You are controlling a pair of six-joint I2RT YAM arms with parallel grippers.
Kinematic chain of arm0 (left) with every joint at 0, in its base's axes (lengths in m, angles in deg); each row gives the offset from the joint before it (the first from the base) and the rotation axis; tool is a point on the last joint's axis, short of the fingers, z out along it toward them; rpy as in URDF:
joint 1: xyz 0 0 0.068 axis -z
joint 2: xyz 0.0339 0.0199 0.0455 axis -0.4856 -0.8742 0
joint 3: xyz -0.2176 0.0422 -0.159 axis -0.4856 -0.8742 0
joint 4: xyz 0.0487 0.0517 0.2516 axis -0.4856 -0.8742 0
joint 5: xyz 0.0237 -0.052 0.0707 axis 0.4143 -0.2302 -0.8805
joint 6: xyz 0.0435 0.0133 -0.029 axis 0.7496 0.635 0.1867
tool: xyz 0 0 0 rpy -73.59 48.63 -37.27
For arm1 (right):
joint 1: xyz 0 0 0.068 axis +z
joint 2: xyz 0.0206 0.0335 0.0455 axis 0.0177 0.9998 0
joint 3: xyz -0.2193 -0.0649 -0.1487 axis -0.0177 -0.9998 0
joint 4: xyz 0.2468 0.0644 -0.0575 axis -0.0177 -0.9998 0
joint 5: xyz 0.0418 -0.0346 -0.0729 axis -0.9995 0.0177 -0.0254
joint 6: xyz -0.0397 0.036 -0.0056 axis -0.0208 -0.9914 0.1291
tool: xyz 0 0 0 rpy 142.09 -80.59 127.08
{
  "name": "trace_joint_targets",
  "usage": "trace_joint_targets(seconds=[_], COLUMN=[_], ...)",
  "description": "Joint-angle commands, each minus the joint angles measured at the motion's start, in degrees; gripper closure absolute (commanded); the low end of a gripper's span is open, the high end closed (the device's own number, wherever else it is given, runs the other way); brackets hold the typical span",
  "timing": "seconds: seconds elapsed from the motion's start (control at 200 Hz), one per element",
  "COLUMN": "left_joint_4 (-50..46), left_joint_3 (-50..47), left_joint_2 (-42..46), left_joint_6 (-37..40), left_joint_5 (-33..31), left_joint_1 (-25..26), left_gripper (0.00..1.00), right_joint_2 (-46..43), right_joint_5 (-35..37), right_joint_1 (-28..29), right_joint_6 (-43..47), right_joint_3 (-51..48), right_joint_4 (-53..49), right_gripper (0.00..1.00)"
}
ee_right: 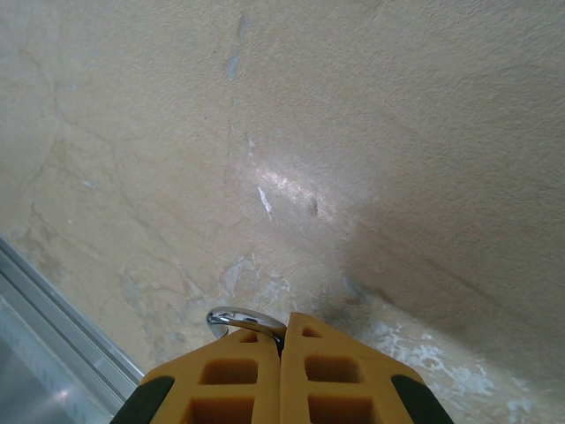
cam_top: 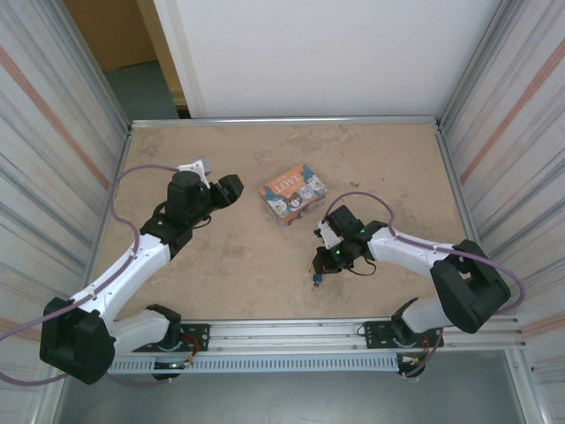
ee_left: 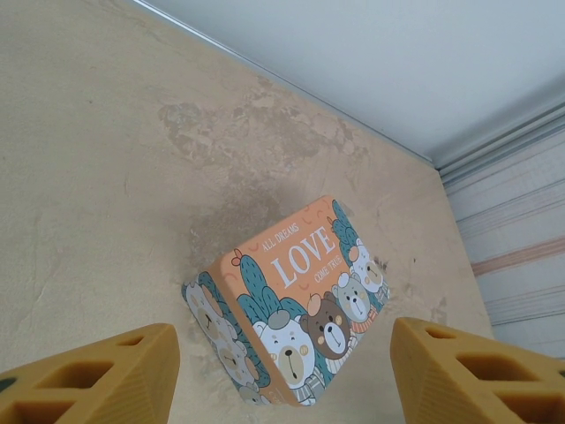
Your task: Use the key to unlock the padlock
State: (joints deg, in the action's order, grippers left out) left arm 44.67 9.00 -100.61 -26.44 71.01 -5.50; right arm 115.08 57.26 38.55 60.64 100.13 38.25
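My right gripper (cam_top: 321,263) is low over the front middle of the table, and a tiny blue padlock (cam_top: 315,281) pokes out beneath it. In the right wrist view the yellow fingers (ee_right: 238,371) are pressed together on it; only the curved silvery shackle (ee_right: 240,319) peeks out just beyond the fingertips, and the blue body is hidden. I cannot make out the key. My left gripper (cam_top: 229,188) is open at the left, its pads (ee_left: 106,375) wide apart, facing the tin with nothing between them.
A rectangular orange "LOVE" tin (cam_top: 292,193) with cartoon bears (ee_left: 300,300) lies mid-table between the two arms. Corrugated walls flank both sides. A metal rail (ee_right: 53,309) runs along the front edge, close to the right gripper.
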Motion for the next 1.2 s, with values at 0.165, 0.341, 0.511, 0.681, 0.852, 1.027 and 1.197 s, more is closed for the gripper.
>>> trace_joint_targets(seconds=[0.165,0.341,0.511,0.681,0.852,1.027,1.197], left_joint_4=[0.63,0.4,0.28,0.19,0.1,0.09,0.08], left_joint_3=[-0.43,-0.43,-0.71,-0.86,-0.97,-0.92,-0.97], left_joint_2=[0.73,0.72,1.33,1.87,1.96,2.05,1.91], left_joint_6=[-0.26,-0.23,-0.2,0.0,0.15,-0.03,0.05], left_joint_5=[-0.13,-0.12,-0.58,-0.9,-1.0,-1.04,-1.04], left_joint_1=[-0.68,-0.7,-0.79,-0.87,-0.87,-0.87,-0.89], left_gripper=[0.35,0.35,0.35,0.35,0.35,0.35,0.36], right_joint_2=[2.16,4.04,5.32,6.11,7.14,7.49,7.27], right_joint_5=[-0.15,0.33,1.4,1.61,1.85,2.36,2.68], right_joint_1=[0.39,0.4,0.36,0.35,0.34,0.37,0.34], right_joint_6=[-1.3,-1.4,-1.49,-1.44,-1.58,-1.84,-1.88], right_joint_3=[1.61,1.78,1.87,1.95,1.89,1.79,1.87], right_joint_4=[1.47,1.91,2.08,2.26,2.68,2.79,2.44], right_gripper=[1.0,1.0,1.0,1.0,1.0,0.95,0.9])
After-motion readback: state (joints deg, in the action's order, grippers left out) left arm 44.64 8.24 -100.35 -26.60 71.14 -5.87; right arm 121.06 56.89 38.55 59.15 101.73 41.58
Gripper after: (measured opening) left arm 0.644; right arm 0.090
